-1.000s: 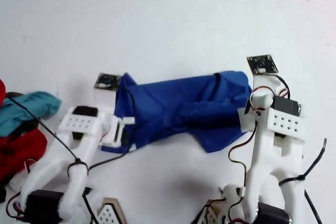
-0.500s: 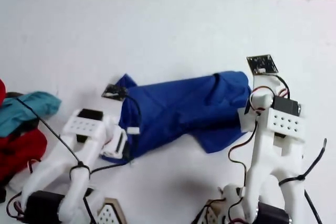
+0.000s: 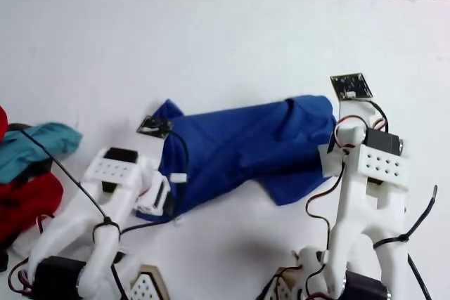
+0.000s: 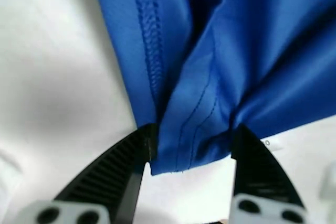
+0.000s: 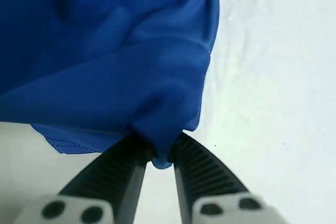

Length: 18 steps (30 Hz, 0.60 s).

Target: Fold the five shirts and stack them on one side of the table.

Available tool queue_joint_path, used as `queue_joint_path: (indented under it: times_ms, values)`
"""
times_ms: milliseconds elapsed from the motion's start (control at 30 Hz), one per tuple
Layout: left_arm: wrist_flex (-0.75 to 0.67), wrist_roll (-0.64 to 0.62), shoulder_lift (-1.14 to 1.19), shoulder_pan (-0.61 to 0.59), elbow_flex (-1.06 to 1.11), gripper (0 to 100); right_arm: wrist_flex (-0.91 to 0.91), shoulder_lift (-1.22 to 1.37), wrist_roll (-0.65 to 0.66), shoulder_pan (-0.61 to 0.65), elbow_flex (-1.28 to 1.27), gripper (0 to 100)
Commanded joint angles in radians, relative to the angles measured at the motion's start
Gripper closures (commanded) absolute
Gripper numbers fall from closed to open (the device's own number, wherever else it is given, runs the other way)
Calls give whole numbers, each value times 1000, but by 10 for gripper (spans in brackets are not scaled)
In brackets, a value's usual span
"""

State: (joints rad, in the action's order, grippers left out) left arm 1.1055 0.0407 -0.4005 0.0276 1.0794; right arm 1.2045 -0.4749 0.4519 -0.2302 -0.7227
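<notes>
A blue shirt [image 3: 246, 145] lies crumpled across the middle of the white table [image 3: 211, 40], stretched between the two arms. At its left end, my left gripper [image 3: 164, 196] is open around the hem; in the left wrist view the blue shirt [image 4: 210, 66] bunches between the dark fingers [image 4: 137, 153] of that gripper [image 4: 191, 148]. My right gripper [image 3: 336, 137] is at the shirt's right end. There the right gripper [image 5: 163, 153] pinches a narrow tuck of the blue shirt [image 5: 115, 61], its fingers nearly touching.
A teal shirt [image 3: 39, 142] and a red shirt [image 3: 24, 205] lie piled at the table's left edge, beside the left arm. Bare table stretches behind the blue shirt and on the far right.
The left arm has drawn back toward the near edge and turned slightly, pulling the shirt's lower left corner with it. The right arm has kept still.
</notes>
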Motion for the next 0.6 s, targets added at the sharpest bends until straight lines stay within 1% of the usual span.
queue_joint_path:
  times_ms: [0,100,133,167,233,267,300,333,367,533,567]
  values:
    - [11,11,-8,5,7,758,-13,-7,0,-4,34,980]
    - [12,11,-8,5,13,769,-13,-7,0,-4,35,980]
    - [5,11,-8,5,19,796,-13,-7,0,-4,35,980]
    - [-3,11,-8,5,24,837,-13,-7,0,-4,35,980]
    - [-25,11,-8,5,30,956,-13,-7,0,-4,35,980]
    - [-29,14,-8,5,30,991,-13,-7,0,-4,35,980]
    - [-26,20,-8,5,28,965,-13,-7,0,-4,35,980]
    - [-28,25,-8,5,27,962,-13,-7,0,-4,35,980]
    - [-29,25,-8,5,19,977,-13,-7,0,-4,37,980]
    - [-21,18,-8,5,-85,975,-8,-7,-3,-4,71,980]
    - [-20,18,-9,-2,-113,975,-8,-7,-21,-4,83,980]
